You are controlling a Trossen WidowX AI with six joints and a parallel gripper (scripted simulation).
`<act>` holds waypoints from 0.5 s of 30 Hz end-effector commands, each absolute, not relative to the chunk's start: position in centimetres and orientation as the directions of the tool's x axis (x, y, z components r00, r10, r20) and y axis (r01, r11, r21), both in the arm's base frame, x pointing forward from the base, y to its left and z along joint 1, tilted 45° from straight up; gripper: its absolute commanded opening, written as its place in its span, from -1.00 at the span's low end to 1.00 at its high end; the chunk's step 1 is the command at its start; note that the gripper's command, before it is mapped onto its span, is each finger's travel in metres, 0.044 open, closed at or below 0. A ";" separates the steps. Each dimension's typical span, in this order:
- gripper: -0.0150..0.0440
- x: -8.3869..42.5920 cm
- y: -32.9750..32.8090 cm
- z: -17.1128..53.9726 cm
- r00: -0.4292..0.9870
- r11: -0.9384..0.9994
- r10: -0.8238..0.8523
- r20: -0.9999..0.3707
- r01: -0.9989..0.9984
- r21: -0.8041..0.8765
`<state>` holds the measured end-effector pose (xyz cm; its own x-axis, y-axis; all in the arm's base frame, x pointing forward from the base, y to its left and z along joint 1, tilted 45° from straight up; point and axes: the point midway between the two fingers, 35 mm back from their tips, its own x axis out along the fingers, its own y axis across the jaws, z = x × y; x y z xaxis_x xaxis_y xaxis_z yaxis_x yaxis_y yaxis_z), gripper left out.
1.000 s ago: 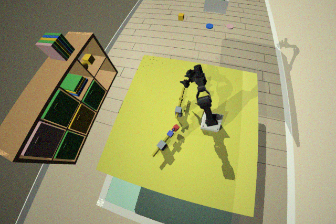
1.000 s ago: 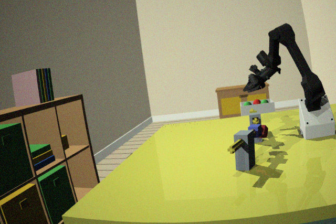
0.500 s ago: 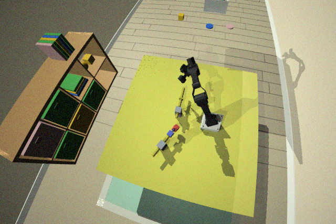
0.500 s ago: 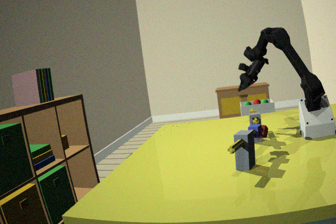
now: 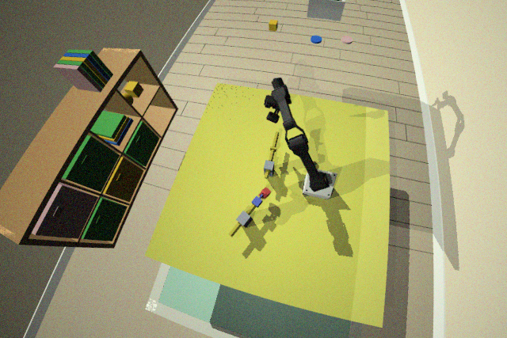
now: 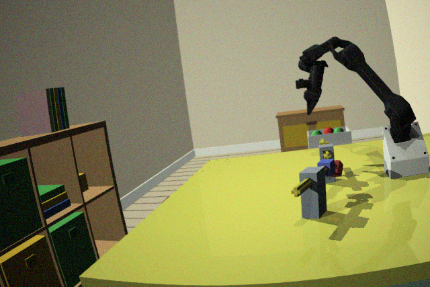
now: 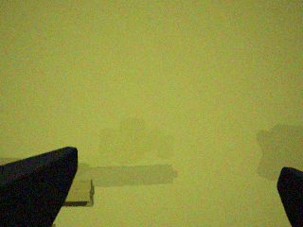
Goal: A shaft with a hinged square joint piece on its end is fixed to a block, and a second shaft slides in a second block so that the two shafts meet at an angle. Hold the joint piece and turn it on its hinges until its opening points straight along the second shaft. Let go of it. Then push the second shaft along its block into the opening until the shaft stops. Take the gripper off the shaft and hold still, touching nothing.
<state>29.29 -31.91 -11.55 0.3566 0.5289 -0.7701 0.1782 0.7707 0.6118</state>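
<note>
The first shaft (image 5: 234, 229) (image 6: 301, 187) is yellow and passes through a grey block (image 5: 244, 218) (image 6: 309, 197). On its inner end sit a blue piece (image 5: 257, 201) (image 6: 325, 167) and a red joint piece (image 5: 264, 192) (image 6: 338, 168). Which way the red piece's opening faces is too small to tell. The second shaft (image 5: 275, 140) (image 7: 80, 196), yellow with a crosspiece, runs through another grey block (image 5: 268, 165) (image 6: 322, 149); its near end stands apart from the red piece. My gripper (image 6: 308, 113) (image 7: 182, 169) is open and empty, pointing down above the second shaft's far end.
The arm's white base (image 5: 310, 191) (image 6: 404, 165) stands right of both blocks on the yellow table (image 5: 212, 187) (image 6: 222, 228). A shelf unit (image 5: 53, 142) (image 6: 99, 186) is at the left, off the table. A bin of balls (image 5: 325, 10) stands beyond the table.
</note>
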 end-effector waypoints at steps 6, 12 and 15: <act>1.00 28.5 -30.9 -8.8 0.152 0.766 0.632 -0.760 0.029 0.642; 1.00 28.3 -30.6 -8.6 0.131 0.757 0.646 -0.752 0.020 0.653; 1.00 29.4 -29.3 -6.8 0.127 0.758 0.645 -0.753 0.023 0.652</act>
<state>28.46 -30.42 -8.11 0.1402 0.6419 -0.7538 0.0280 0.7585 0.6511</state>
